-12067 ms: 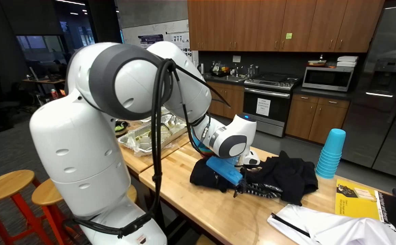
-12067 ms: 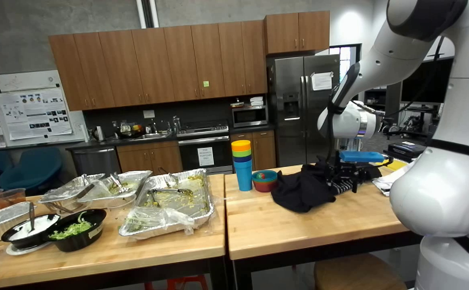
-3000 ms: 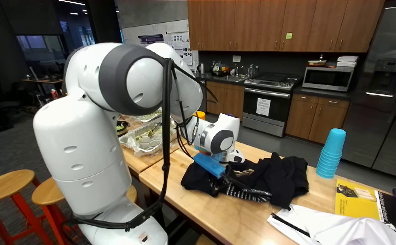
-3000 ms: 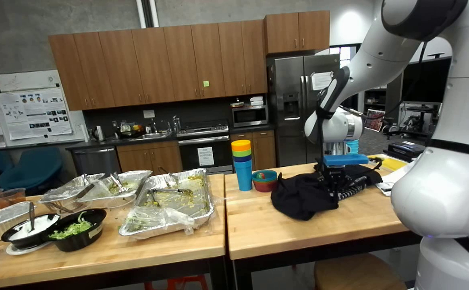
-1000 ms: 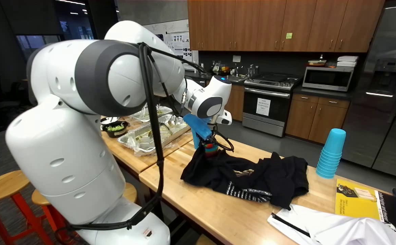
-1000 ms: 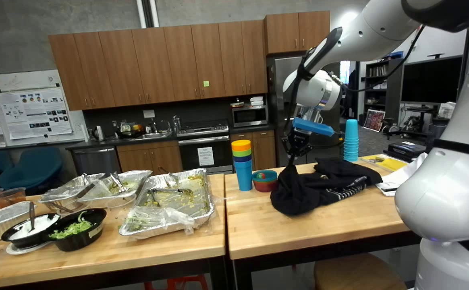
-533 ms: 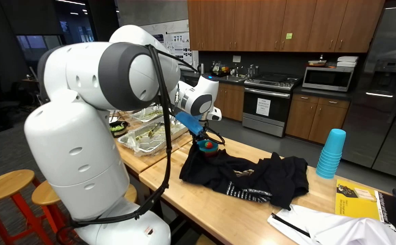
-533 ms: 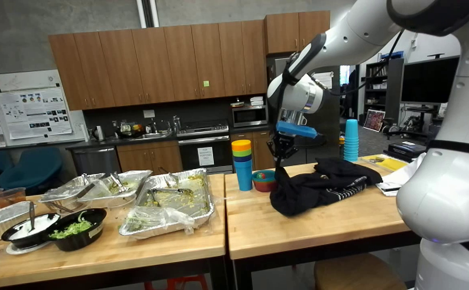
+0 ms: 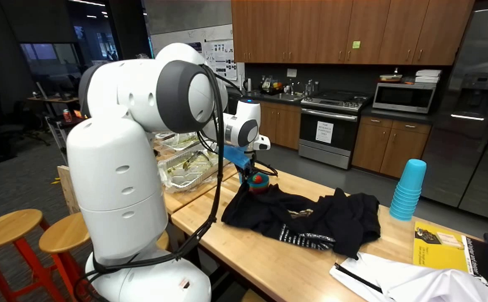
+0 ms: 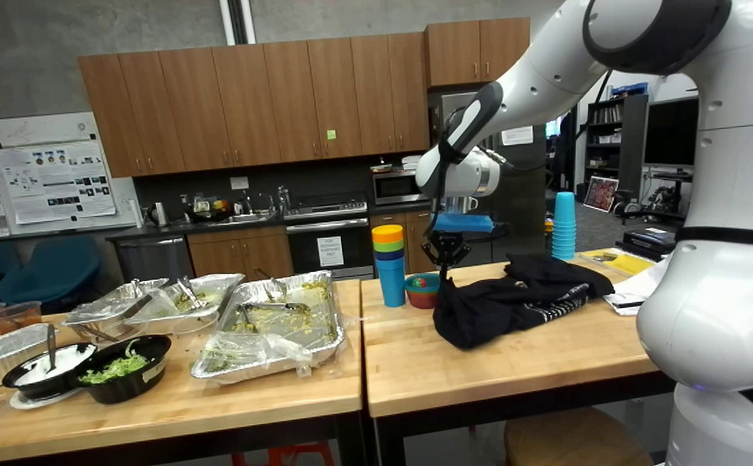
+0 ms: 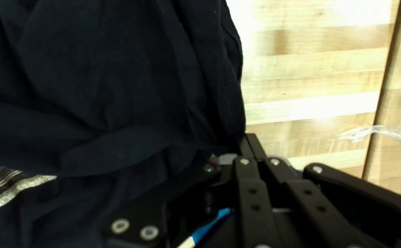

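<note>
Pinching the raised tip of a crumpled black cloth garment with white print, black fingers are pressing together near stacked red-and-teal bowls. The step in hand, apparently a partial lift, is calling for a release next. On the wooden bench, the garment's long axis is running roughly with the kitchen-side edge, the tip pointing upward at the bowl end.

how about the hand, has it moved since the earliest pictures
Yes: in an exterior view, the hand has moved left and up in frame, nearer the multicoloured cups, which stayed put.
</note>
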You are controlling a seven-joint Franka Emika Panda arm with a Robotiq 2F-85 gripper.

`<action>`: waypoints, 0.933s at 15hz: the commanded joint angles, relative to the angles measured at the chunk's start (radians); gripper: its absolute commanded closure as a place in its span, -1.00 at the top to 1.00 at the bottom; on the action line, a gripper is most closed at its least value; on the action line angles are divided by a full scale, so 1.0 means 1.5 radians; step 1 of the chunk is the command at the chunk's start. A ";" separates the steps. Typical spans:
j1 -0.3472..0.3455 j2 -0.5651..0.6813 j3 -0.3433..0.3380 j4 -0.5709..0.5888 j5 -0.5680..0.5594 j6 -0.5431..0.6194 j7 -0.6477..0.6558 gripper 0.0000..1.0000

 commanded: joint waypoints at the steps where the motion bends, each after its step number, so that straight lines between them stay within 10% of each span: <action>1: 0.014 0.039 -0.003 0.031 -0.072 -0.002 0.053 -0.46; 14: 0.020 -0.072 -0.001 -0.024 -0.200 -0.170 -0.032 1.00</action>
